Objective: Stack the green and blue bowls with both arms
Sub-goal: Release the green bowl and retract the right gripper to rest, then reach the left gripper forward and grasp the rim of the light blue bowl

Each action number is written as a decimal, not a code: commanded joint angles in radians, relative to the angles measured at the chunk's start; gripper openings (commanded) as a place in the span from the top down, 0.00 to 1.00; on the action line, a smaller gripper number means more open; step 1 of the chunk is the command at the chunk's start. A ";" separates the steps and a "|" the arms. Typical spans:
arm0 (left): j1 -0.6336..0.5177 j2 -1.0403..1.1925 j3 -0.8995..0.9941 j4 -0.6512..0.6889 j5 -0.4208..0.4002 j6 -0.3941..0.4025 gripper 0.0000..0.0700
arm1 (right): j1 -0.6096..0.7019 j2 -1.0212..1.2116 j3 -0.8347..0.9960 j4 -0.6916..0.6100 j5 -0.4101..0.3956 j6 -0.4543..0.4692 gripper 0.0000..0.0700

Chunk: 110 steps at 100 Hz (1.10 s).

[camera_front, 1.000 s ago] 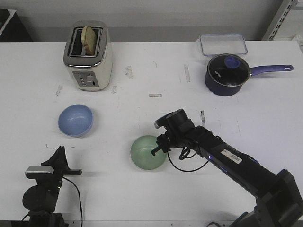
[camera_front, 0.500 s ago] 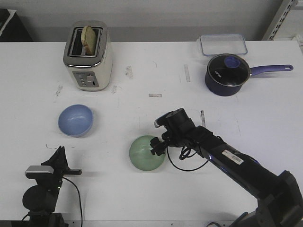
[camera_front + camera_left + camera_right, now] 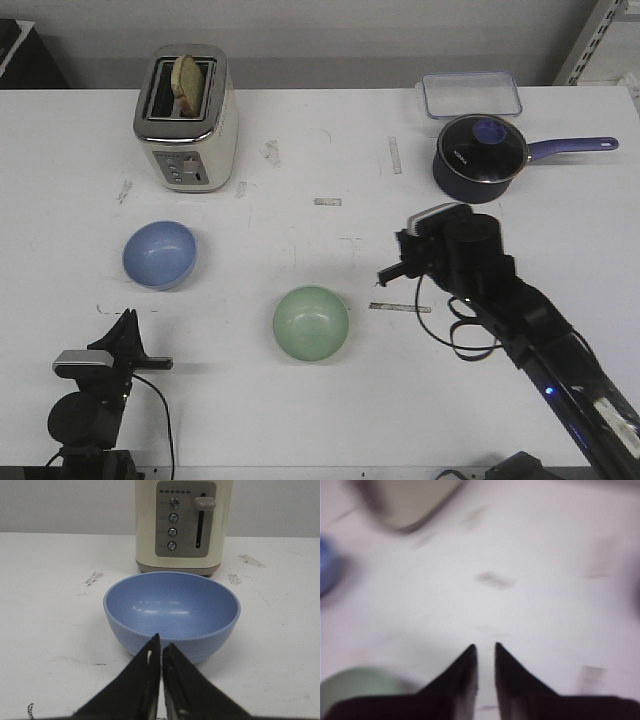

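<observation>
The pale green bowl (image 3: pixel 311 322) sits upright on the white table (image 3: pixel 330 140) near the front middle. It shows blurred in the right wrist view (image 3: pixel 355 687). The light blue bowl (image 3: pixel 160 254) sits upright at the left, also in the left wrist view (image 3: pixel 171 610). My right gripper (image 3: pixel 384 276) hangs empty above the table, right of the green bowl and apart from it; its jaws (image 3: pixel 484 647) stand a narrow gap apart. My left gripper (image 3: pixel 127 320) is shut and empty, low at the front left, its tips (image 3: pixel 161 646) just short of the blue bowl's near wall.
A cream toaster (image 3: pixel 187 117) with a slice of bread stands at the back left, behind the blue bowl (image 3: pixel 182 525). A dark saucepan with a purple handle (image 3: pixel 482 158) and a clear lidded box (image 3: pixel 471 94) stand at the back right.
My right gripper has let go of the green bowl's right rim and drawn back up and to the right. The green bowl had slid slightly left. The left arm has not moved.
</observation>
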 commanded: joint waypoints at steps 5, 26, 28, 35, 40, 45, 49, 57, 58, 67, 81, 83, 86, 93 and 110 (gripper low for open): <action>0.001 -0.002 -0.021 0.016 0.001 -0.002 1.00 | -0.081 -0.079 0.006 -0.041 0.048 -0.080 1.00; 0.001 -0.002 -0.021 0.015 0.001 -0.002 1.00 | -0.262 -0.274 -0.166 -0.066 0.043 -0.150 1.00; 0.001 -0.002 -0.021 0.015 0.001 -0.002 1.00 | -0.273 -0.296 -0.193 -0.059 0.043 -0.150 1.00; 0.001 -0.002 -0.021 0.015 0.001 -0.002 1.00 | -0.303 -0.376 -0.296 -0.029 0.043 -0.150 1.00; 0.001 -0.002 -0.021 0.015 0.001 -0.002 1.00 | -0.314 -0.434 -0.370 -0.006 0.043 -0.150 1.00; 0.001 -0.002 -0.021 0.014 0.001 -0.002 1.00 | -0.320 -0.492 -0.443 0.018 0.043 -0.149 1.00; 0.001 -0.002 -0.021 0.014 0.001 -0.002 1.00 | -0.320 -0.537 -0.494 0.032 0.043 -0.144 1.00; 0.001 -0.002 -0.021 0.014 0.001 -0.002 1.00 | -0.320 -0.624 -0.575 0.050 0.040 -0.124 1.00; 0.001 -0.002 -0.021 0.014 0.001 -0.002 1.00 | -0.320 -0.634 -0.583 0.052 0.040 -0.122 1.00; 0.001 -0.002 -0.021 0.016 0.002 -0.002 1.00 | -0.320 -0.724 -0.631 0.064 0.041 -0.113 1.00; 0.001 -0.002 -0.021 0.045 0.002 -0.003 1.00 | -0.320 -0.816 -0.648 0.085 0.040 -0.113 1.00; 0.001 -0.002 -0.021 0.060 0.003 -0.006 1.00 | -0.320 -0.823 -0.648 0.087 0.041 -0.113 1.00; 0.001 -0.002 -0.017 0.086 0.002 -0.019 1.00 | -0.320 -0.830 -0.648 0.088 0.041 -0.113 1.00; 0.001 -0.002 0.007 0.159 0.002 -0.054 1.00 | -0.320 -0.834 -0.648 0.087 0.041 -0.113 1.00; 0.001 0.031 0.219 0.109 0.001 -0.050 1.00 | -0.320 -0.831 -0.648 0.087 0.041 -0.113 1.00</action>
